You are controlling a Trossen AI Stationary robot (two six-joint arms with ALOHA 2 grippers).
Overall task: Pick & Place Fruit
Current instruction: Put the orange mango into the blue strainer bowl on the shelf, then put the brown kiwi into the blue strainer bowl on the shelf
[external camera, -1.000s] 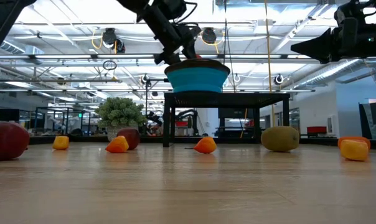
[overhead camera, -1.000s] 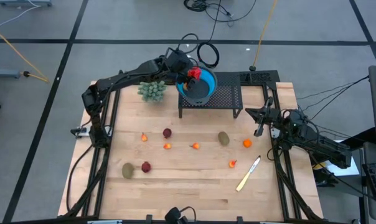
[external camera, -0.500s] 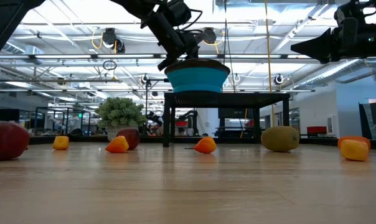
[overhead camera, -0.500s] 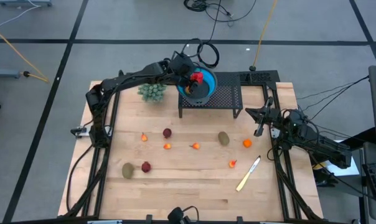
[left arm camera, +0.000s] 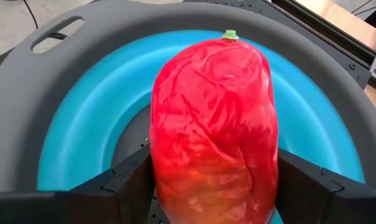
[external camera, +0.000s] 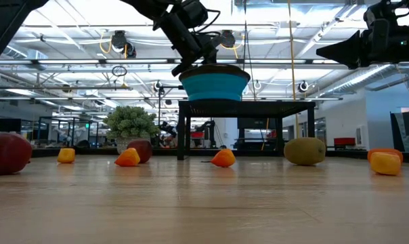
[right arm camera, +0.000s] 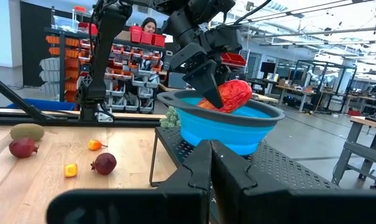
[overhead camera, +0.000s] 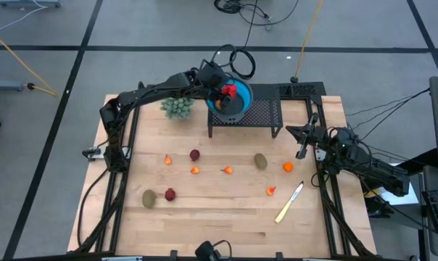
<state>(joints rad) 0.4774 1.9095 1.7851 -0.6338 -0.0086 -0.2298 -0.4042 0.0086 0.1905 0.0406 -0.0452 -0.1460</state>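
Observation:
The big red-yellow oblong fruit (left arm camera: 213,124) is in the blue bowl (overhead camera: 241,103), which stands on the black mesh stand (overhead camera: 262,114) at the table's far side. My left gripper (overhead camera: 222,90) reaches into the bowl with the fruit between its fingers. On the table lie brown-olive ovals (overhead camera: 260,161) (overhead camera: 149,197), dark red balls (overhead camera: 194,155) (overhead camera: 170,194) and several small orange bits (overhead camera: 228,170). My right gripper (overhead camera: 300,148) waits shut at the table's right edge, holding nothing. My left gripper has the oblong fruit between its two fingers, one on each long side near the yellowish end (left arm camera: 166,186). The fingers (right arm camera: 203,78) slant down into the bowl from the table's left. The fruit lies tilted, green stem tip (left arm camera: 229,35) pointing away from the gripper, over the bowl's inside.
A green bushy plant (overhead camera: 177,106) stands just left of the stand, under my left arm. A pale knife (overhead camera: 288,203) lies near the right front. The near part of the wooden table (overhead camera: 226,225) is bare. A person shows in the room beyond (right arm camera: 149,25).

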